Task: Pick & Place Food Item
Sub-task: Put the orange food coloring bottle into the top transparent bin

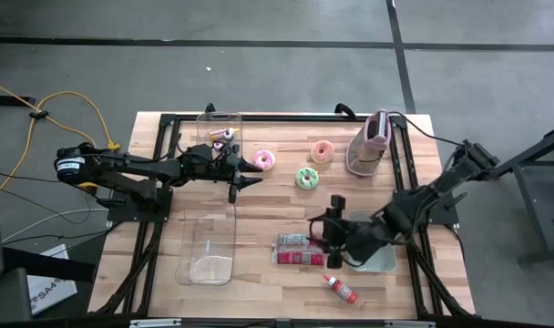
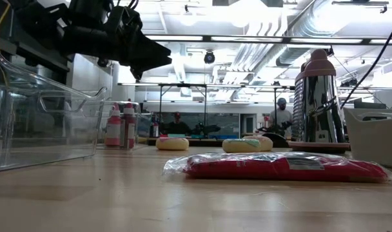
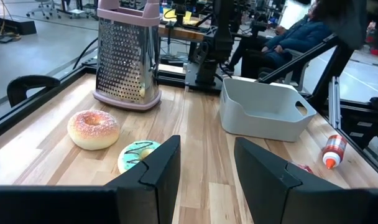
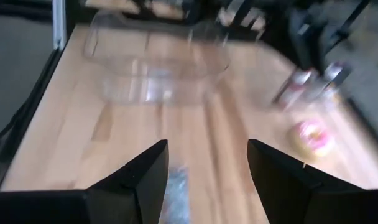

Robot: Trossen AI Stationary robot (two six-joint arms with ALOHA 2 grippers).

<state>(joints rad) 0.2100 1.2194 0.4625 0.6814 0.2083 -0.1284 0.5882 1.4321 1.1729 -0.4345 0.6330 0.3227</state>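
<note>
Three donuts lie flat on the table: pink [image 1: 263,160], peach [image 1: 323,151] and green-iced [image 1: 306,178]. A red food packet [image 1: 295,249] lies flat toward the near edge, and the low view shows it too [image 2: 280,166]. My left gripper [image 1: 252,173] hangs open and level above the table, just left of the pink and green donuts [image 3: 136,154]. My right gripper [image 1: 321,239] is open and raised at the packet's right end, slanting down. The packet [image 4: 176,190] shows blurred between its fingers.
A clear tub [image 1: 211,239] lies at the near left. Another clear tub [image 1: 218,128] with small bottles stands at the far edge. A metal grater [image 1: 370,144] is at the far right, a white bin [image 1: 379,257] sits under my right arm, and a sauce bottle [image 1: 341,289] lies near the front.
</note>
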